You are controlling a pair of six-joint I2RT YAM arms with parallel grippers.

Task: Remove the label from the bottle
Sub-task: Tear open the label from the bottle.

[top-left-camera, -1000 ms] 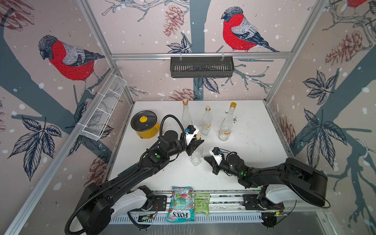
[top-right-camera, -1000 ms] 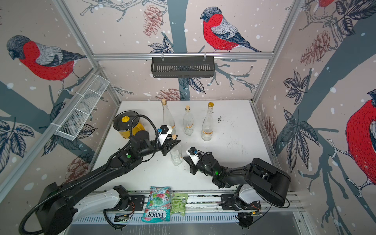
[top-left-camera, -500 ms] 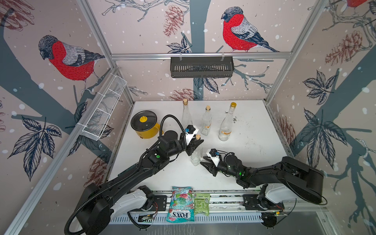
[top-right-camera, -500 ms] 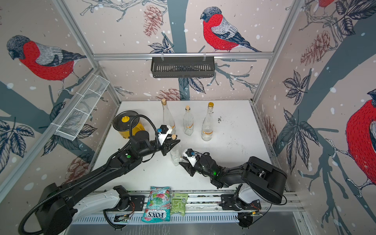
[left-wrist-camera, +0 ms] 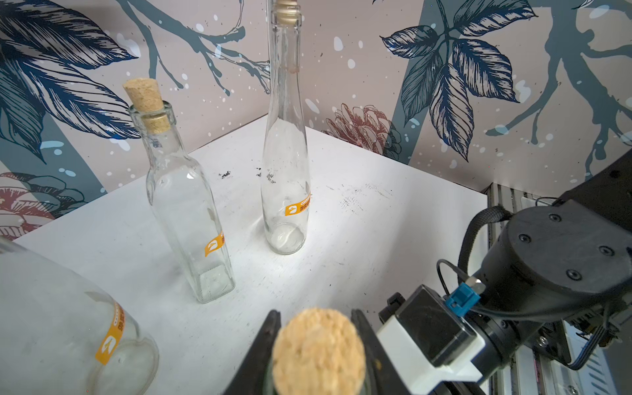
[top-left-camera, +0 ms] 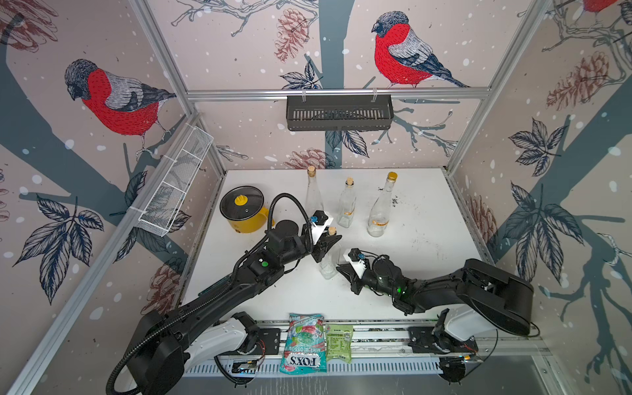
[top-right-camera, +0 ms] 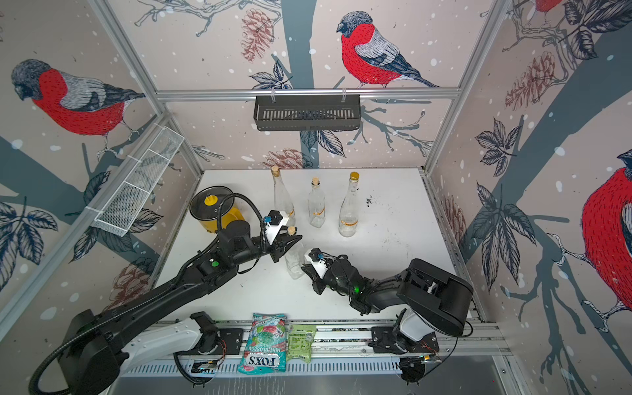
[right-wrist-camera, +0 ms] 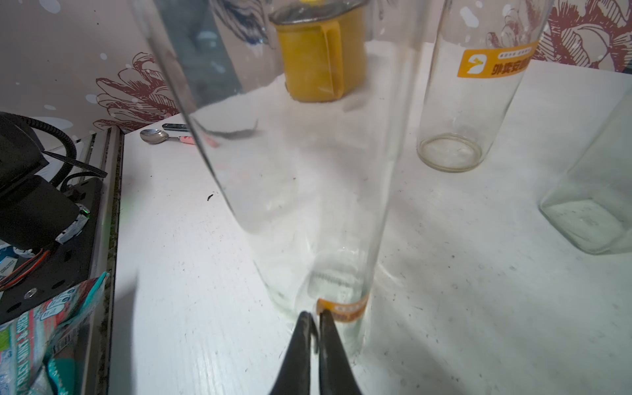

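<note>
Both right gripper [right-wrist-camera: 314, 319] jaws are newly shut at the orange paper label [right-wrist-camera: 345, 309] just ahead on the clear glass bottle [right-wrist-camera: 307, 171], so peeling is judged ready.

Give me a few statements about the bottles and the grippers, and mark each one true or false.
1. The left gripper grips the front bottle at its neck. True.
2. The right gripper stands wide open. False: its jaws are shut, at the edge of the orange label.
3. The gold-capped bottle lies on its side. False: it stands upright.
4. The yellow pot has its lid on. True.
</note>
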